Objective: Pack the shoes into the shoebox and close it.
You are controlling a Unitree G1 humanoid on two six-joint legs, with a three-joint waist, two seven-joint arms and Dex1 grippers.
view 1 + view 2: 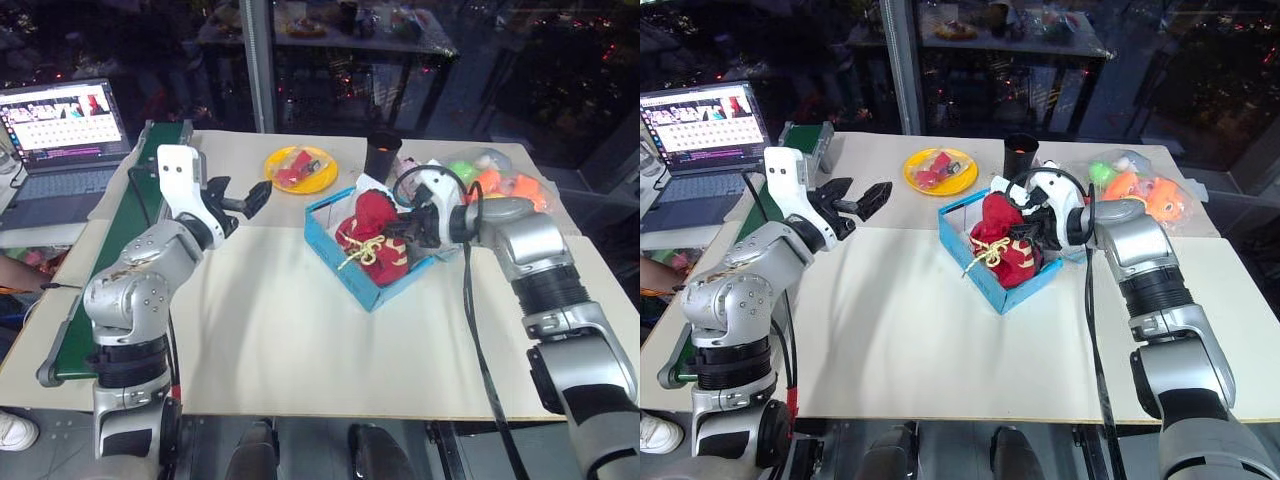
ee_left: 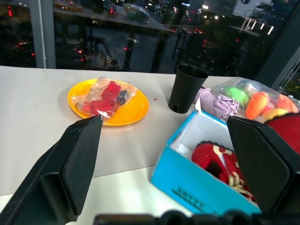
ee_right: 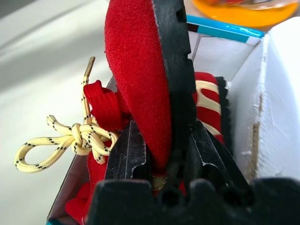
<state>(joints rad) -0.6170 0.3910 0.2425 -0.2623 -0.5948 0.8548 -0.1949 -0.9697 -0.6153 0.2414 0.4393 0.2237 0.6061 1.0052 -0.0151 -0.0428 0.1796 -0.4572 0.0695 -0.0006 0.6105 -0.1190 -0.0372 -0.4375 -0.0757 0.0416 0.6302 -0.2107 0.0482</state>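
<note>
Left gripper (image 2: pixel 164 154) fingers spread wide, empty; blue shoebox (image 2: pixel 197 187) open, red shoe (image 2: pixel 220 164) inside; yellow plate (image 2: pixel 133 110) with bagged red pieces (image 2: pixel 105 96); black cup (image 2: pixel 186 88) beside; bagged toys (image 2: pixel 255 101) behind box

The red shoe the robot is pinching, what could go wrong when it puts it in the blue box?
1. The right gripper pinches the shoe by its edge, standing up on the other shoe, so it might tip or stick out and block the lid.
2. The yellow lace hangs over the shoebox wall and could get trapped.
3. The black cup stands close behind and might get knocked.
</note>
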